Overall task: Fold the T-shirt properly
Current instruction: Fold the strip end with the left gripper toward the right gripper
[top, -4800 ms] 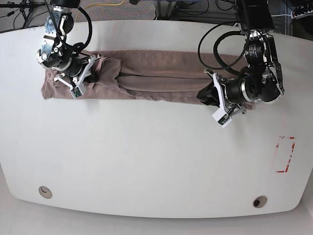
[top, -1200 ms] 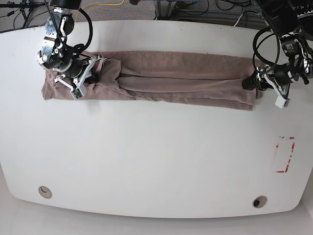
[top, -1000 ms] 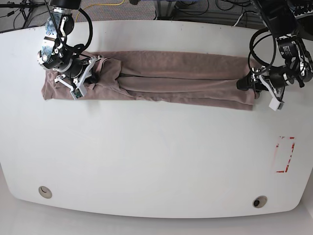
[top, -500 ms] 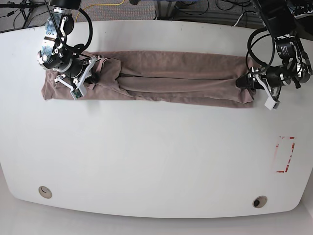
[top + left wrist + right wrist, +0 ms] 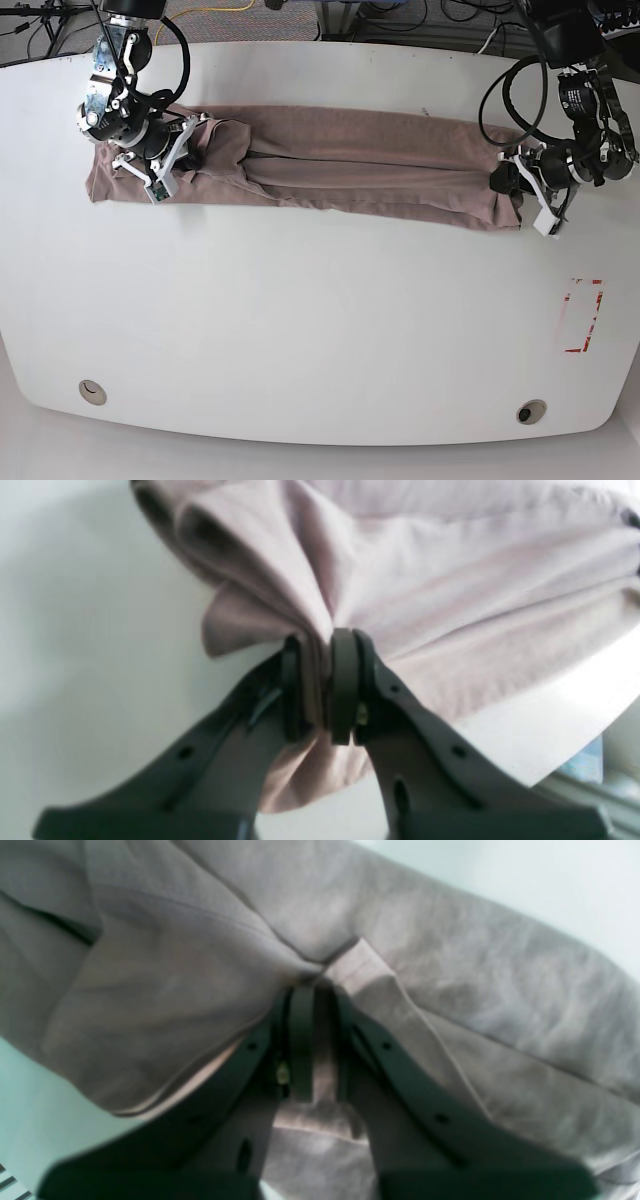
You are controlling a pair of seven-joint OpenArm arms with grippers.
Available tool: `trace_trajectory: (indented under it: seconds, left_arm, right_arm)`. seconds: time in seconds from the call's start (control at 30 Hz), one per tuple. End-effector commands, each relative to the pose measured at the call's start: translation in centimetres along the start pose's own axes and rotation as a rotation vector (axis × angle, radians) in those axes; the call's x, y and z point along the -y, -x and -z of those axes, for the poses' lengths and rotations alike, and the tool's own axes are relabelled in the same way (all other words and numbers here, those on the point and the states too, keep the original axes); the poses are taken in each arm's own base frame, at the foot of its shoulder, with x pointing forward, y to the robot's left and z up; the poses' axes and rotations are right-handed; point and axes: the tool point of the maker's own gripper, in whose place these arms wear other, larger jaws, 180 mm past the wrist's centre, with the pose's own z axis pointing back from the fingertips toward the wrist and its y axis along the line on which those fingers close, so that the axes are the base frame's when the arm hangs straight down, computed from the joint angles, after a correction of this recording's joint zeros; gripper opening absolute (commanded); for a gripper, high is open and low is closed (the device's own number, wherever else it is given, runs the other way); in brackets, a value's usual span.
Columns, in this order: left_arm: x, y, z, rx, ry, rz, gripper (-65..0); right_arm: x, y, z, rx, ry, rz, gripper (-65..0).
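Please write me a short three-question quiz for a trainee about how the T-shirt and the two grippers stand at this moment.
1. True or false: the left gripper is shut on a bunch of the T-shirt.
2. The T-shirt lies as: A) a long narrow band across the far part of the table; B) a square packet at the table's middle; C) a heap hanging off the near edge.
3. Fill in: the right gripper is ___ on the fabric.

Key: 1 true; 2 A; 3 shut.
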Motion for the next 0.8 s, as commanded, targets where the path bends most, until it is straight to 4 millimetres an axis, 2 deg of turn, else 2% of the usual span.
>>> trace_trajectory:
  seconds: [0.0,0.13,0.3,0.63,0.77]
  left_arm:
    - [1.4,-2.9,-1.1,0.065,-0.035,0.105,-60.8]
    - [2.8,-4.4,-1.8,0.069,-0.089,0.211,-60.8]
    - [4.7,-4.8,-1.4,0.047,-0.097,0.319,-60.8]
    - [9.3,-4.6,0.6,0.003,-0.019,0.469,-60.8]
    - [11.5,-5.6,1.6,0.038,0.033,0.475,-60.8]
  right_arm:
    - [0.6,-0.8,-0.4,0.021,0.015,-0.014,-59.9]
    - [0.6,-0.8,-0.4,0.021,0.015,-0.014,-59.9]
    - [0.6,-0.8,-0.4,0.021,0.015,-0.014,-59.9]
    - [0.6,-0.8,-0.4,0.021,0.015,-0.014,-59.9]
    - [0.6,-0.8,-0.4,0.020,0.015,-0.013,-59.9]
